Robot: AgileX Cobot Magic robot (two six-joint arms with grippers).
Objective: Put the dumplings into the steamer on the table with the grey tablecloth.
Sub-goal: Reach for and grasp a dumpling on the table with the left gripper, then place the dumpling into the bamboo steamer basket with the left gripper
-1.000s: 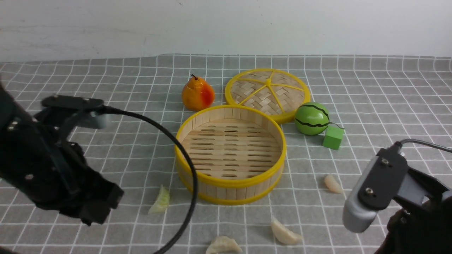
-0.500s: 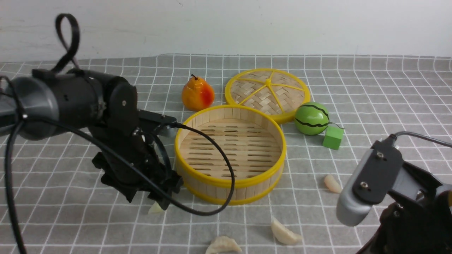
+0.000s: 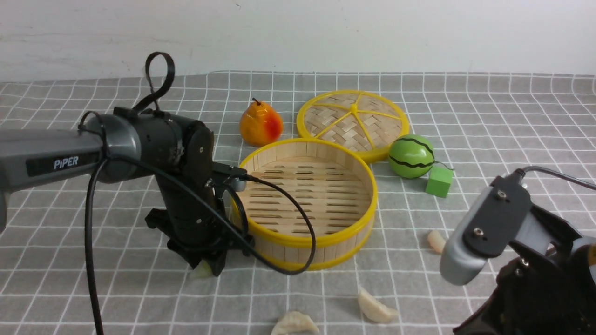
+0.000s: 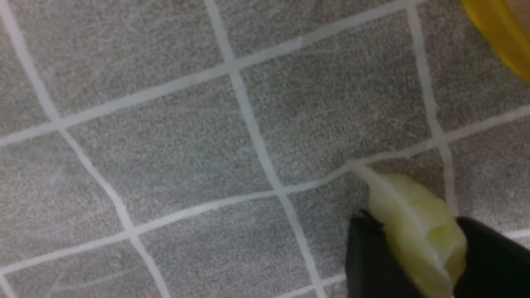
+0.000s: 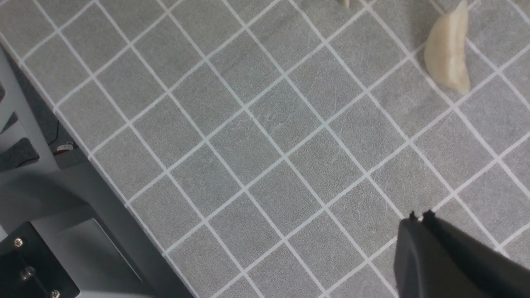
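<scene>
The steamer stands empty in the middle of the grey tablecloth. My left gripper is down at its front left, shut on the greenish dumpling, which still touches the cloth. In the left wrist view the dumpling sits between both black fingers of the gripper. Three cream dumplings lie on the cloth: one front centre, one right of it, one right of the steamer. My right gripper is shut and empty above the cloth, apart from a cream dumpling.
A pear, the woven lid, a toy watermelon and a green cube lie behind and to the right of the steamer. The left arm's cable loops over the steamer's front. The right wrist view shows the table's edge.
My left arm swung in from the left, came down beside the steamer and closed around the greenish dumpling. My right arm drifted slightly left.
</scene>
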